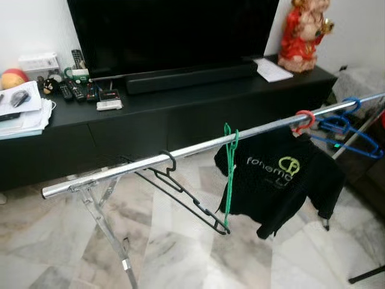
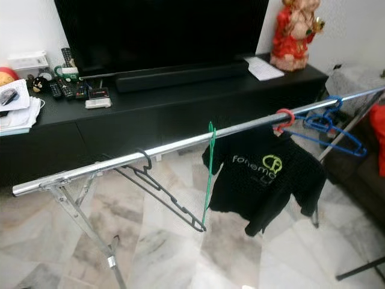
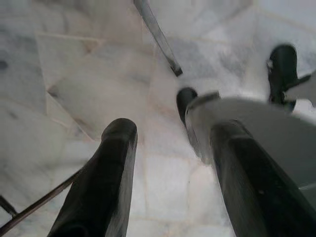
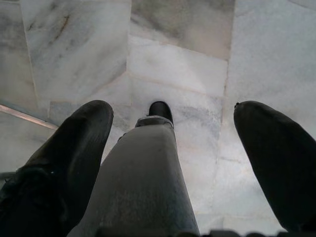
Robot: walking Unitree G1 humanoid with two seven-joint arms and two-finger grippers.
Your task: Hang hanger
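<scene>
So both arms are just hanging down at the robot's sides. The left gripper [image 3: 170,143] has its two black fingers [image 3: 106,177] spread well apart with nothing between them, only marble floor [image 3: 89,84] below, plus the robot's own grey leg and black foot, and a thin leg of the rack crossing the lower left corner of that wrist shot. Same deal on the right gripper [image 4: 170,133]: fingers [image 4: 74,148] wide open, empty, pointing straight down at the tiles with its leg in between.

Up in the head views, a long silver rail [image 1: 198,147] of a drying rack runs from lower left to upper right across the frame. The black hanger [image 1: 180,186] is hooked over the rail left of centre, tilted so its body slopes down toward the bottom middle. Just right of it a green hanger [image 1: 228,174] hangs off the rail edge-on, its bottom end right by the black one's lower tip. Further right a black t-shirt [image 1: 277,180] with green and white lettering hangs from a red hanger [image 1: 305,120], and a couple of blue hangers [image 1: 349,129] sit near the right edge.

Behind it all is a black TV console [image 1: 150,114] with a big TV [image 1: 174,30], a soundbar, remotes and papers at upper left, and a red figurine [image 1: 305,33] at upper right.
</scene>
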